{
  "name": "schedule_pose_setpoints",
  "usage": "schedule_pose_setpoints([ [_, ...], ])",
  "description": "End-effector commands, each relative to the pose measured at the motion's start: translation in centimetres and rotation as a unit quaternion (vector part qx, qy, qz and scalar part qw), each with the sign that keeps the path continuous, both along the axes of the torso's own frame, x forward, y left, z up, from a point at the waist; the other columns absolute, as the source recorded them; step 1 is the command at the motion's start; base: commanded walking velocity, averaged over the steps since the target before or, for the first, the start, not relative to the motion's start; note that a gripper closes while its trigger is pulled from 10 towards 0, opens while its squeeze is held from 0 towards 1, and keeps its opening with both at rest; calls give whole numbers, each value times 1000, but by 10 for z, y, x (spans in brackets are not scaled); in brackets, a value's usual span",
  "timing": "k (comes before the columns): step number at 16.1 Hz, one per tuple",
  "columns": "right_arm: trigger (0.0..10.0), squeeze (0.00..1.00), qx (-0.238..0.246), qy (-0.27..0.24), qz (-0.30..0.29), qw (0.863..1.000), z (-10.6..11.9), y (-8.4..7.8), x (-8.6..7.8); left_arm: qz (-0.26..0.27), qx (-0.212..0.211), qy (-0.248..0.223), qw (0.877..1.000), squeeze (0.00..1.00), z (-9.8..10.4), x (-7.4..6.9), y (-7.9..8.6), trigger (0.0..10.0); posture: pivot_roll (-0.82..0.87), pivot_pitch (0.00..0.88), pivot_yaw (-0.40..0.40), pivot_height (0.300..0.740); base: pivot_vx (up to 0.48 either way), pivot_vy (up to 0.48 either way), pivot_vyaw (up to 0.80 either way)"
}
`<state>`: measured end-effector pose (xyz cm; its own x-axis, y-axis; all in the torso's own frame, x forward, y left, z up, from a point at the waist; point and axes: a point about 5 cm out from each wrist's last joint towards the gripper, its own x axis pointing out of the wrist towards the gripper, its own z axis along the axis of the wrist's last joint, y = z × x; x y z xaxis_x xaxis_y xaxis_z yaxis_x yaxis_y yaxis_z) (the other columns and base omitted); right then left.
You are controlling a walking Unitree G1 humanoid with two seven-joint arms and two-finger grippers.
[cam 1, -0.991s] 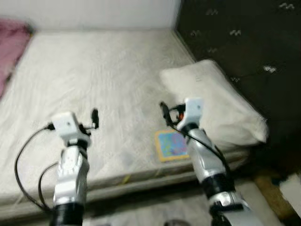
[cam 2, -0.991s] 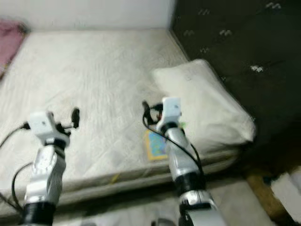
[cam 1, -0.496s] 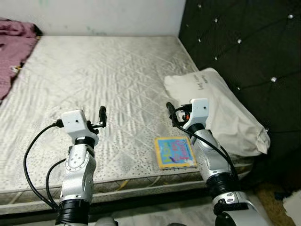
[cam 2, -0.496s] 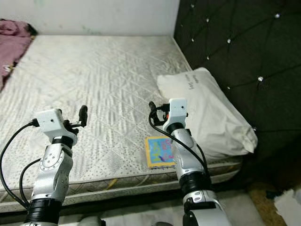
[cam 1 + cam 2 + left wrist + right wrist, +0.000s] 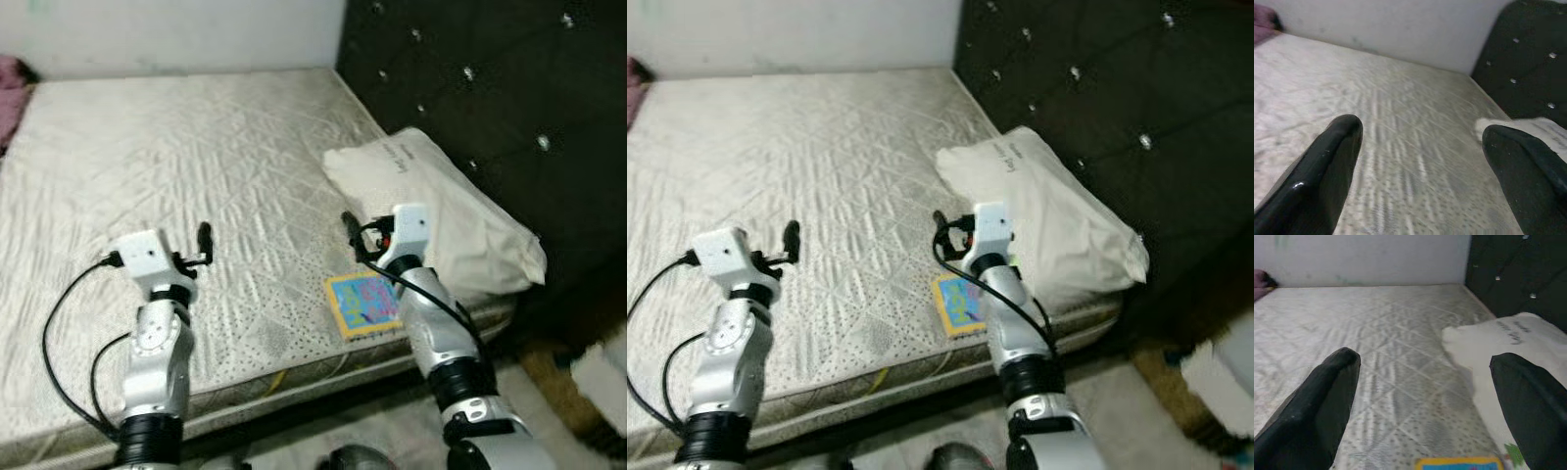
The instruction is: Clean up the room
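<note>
Both grippers, left and right, wide, empty. Book at mattress edge, probably thin: fingers may push it off.

My head cameras look forward and down from above the bed's edge, both eyes taking in the mattress, pillow and headboard. Each wrist camera sits low and close over the mattress, facing along its fingers toward the far wall — sharing pillow and headboard with the head pair.
</note>
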<state>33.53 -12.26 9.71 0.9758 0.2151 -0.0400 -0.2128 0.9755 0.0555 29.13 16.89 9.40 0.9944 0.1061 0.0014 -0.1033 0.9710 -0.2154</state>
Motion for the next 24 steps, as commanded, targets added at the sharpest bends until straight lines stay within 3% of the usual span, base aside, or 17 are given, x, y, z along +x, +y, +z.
schedule_pose_setpoints([
  [1, 10000, 0, 4, -1, -4, 1000, 2, 0, 1, 3, 4, 6, 1000, 0, -2, -1, 4, 10000, -59, 0, -48, 740, 0, 480, 0],
  [8, 10000, 0, -1, -6, 4, 1000, 3, 2, 1, 4, 3, 8, 1000, 0, -2, -1, 4, 10000, -59, 0, -49, 740, 0, 480, 0],
  [14, 10000, 0, -6, -10, 9, 1000, 3, 4, 1, 4, 5, 9, 1000, 0, -2, -1, 4, 10000, -57, 0, -50, 740, 0, 480, 678],
  [20, 10000, 0, -9, -10, 16, 1000, 3, 6, 1, 2, 5, 10, 1000, 0, -3, 0, 4, 10000, -56, 0, -51, 740, 0, 480, 0],
  [24, 10000, 0, -10, -9, 15, 1000, 2, 6, 1, 5, 4, 10, 1000, 0, -3, -1, 4, 10000, -56, 0, -51, 740, 0, 480, 600],
])
